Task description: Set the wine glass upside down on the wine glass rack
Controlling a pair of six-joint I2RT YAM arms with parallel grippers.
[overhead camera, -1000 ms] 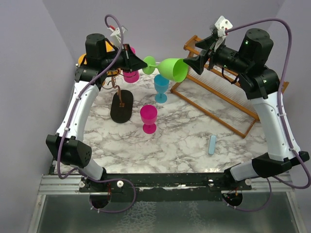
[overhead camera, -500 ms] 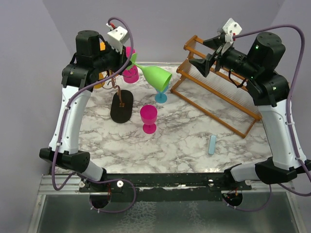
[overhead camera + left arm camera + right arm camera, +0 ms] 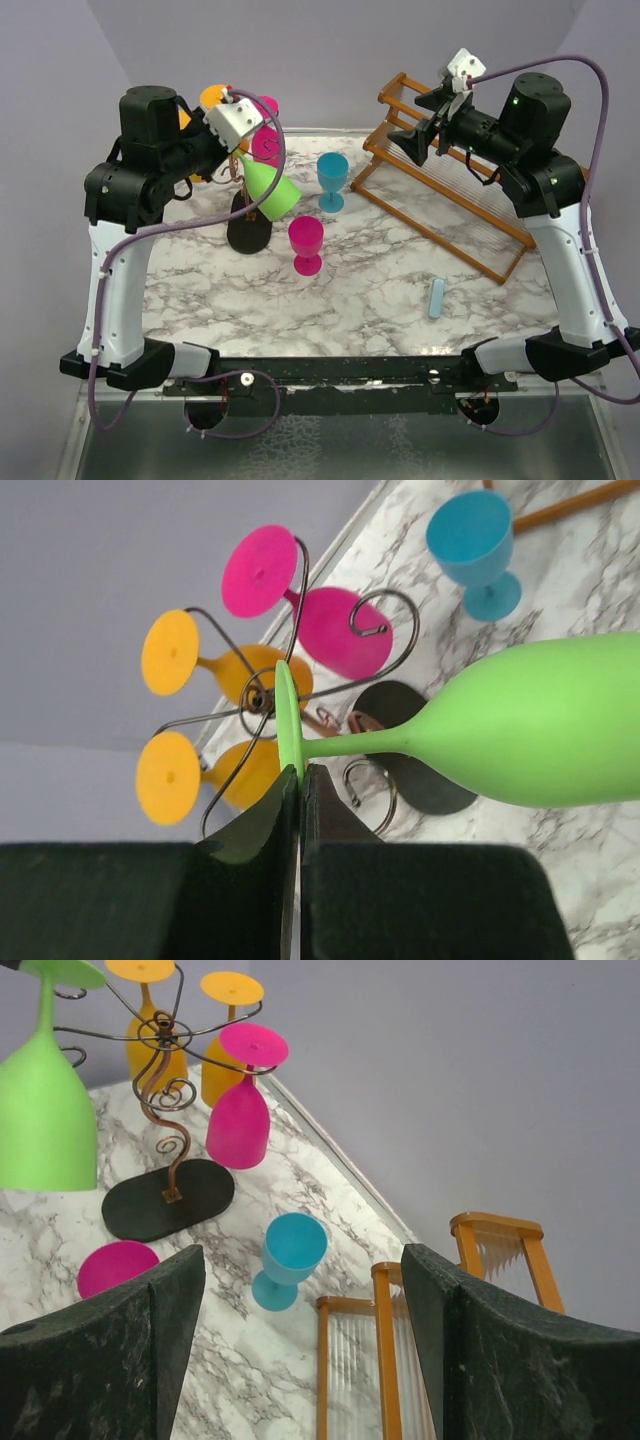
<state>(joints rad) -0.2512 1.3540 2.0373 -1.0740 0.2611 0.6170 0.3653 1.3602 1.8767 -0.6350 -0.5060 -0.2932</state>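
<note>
My left gripper (image 3: 300,772) is shut on the thin foot of the green wine glass (image 3: 270,187). The glass hangs tilted, bowl down and to the right, just over the wine glass rack (image 3: 249,222). That rack is a dark wire tree (image 3: 262,695) with curled arms on a black oval base. In the left wrist view the green foot stands right in front of the rack's hub. A pink glass (image 3: 268,145) and orange glasses (image 3: 168,652) hang upside down on its arms. My right gripper (image 3: 302,1250) is open and holds nothing, high up by the wooden rack.
A blue glass (image 3: 332,180) and a pink glass (image 3: 306,243) stand upright on the marble table to the right of the wire tree. A large brown slatted wooden rack (image 3: 450,205) lies at the back right. A small light blue object (image 3: 437,298) lies near the right front.
My left arm swung the green glass left and tipped it from lying sideways to bowl-down over the wire tree. The right gripper stayed almost in place and opened a little wider.
</note>
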